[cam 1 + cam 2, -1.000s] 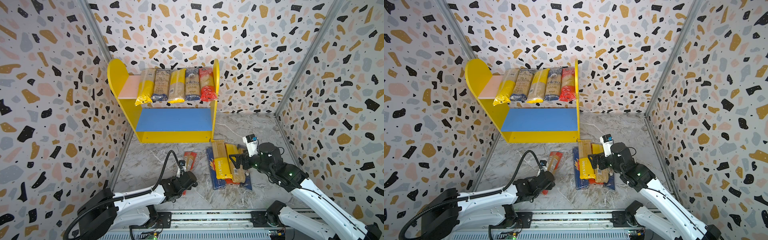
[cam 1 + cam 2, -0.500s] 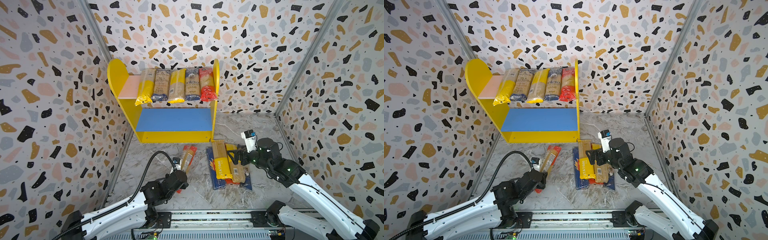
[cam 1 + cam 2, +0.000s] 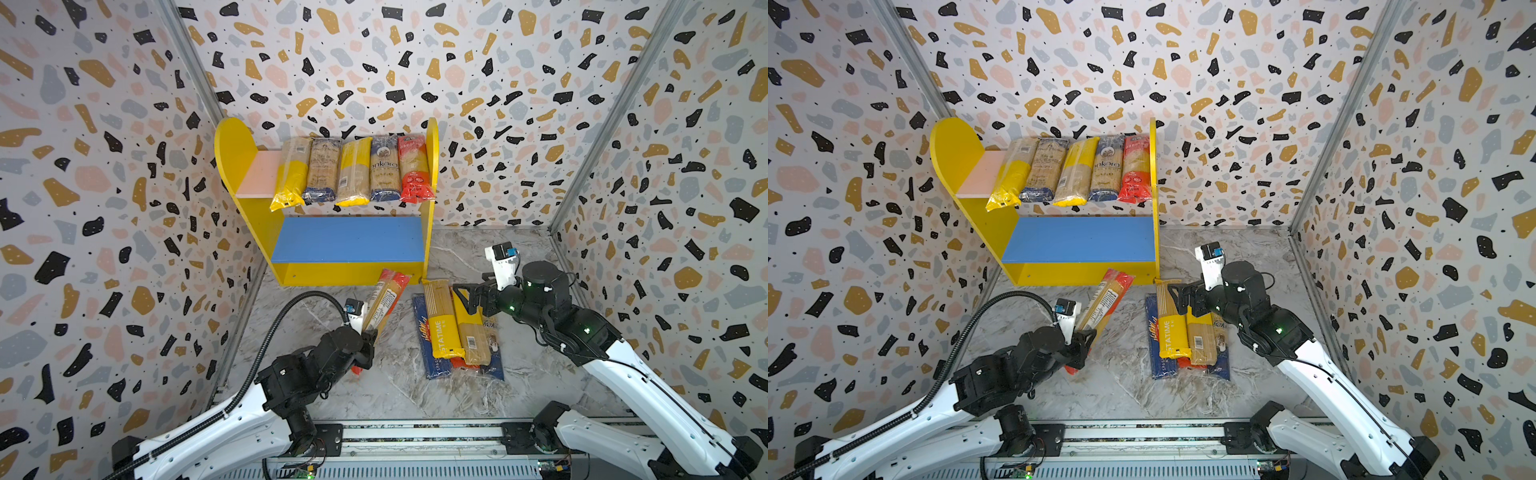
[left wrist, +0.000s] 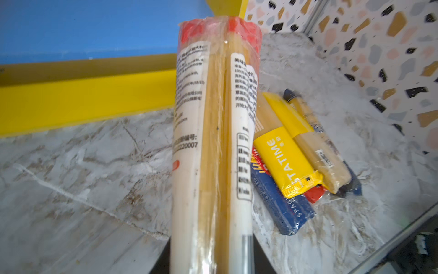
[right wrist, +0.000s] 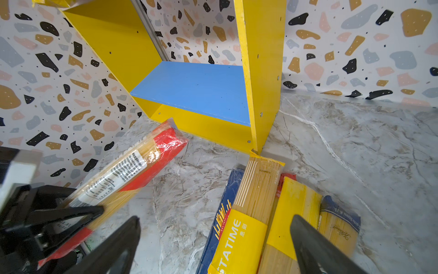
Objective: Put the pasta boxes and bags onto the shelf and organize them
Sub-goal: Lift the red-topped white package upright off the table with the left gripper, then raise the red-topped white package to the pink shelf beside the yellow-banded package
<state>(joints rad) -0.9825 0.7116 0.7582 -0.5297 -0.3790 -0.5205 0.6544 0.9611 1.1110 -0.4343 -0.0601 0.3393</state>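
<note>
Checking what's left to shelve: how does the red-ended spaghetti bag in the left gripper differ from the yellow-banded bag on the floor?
Pose: the red-ended bag is clamped in the left gripper, angled toward the shelf; the yellow-banded bag lies flat, partly atop a dark blue box. Print: the red-ended bag carries a white label; the yellow-banded bag, white lettering on yellow. Both are long clear spaghetti bags, not yet shelved.
</note>
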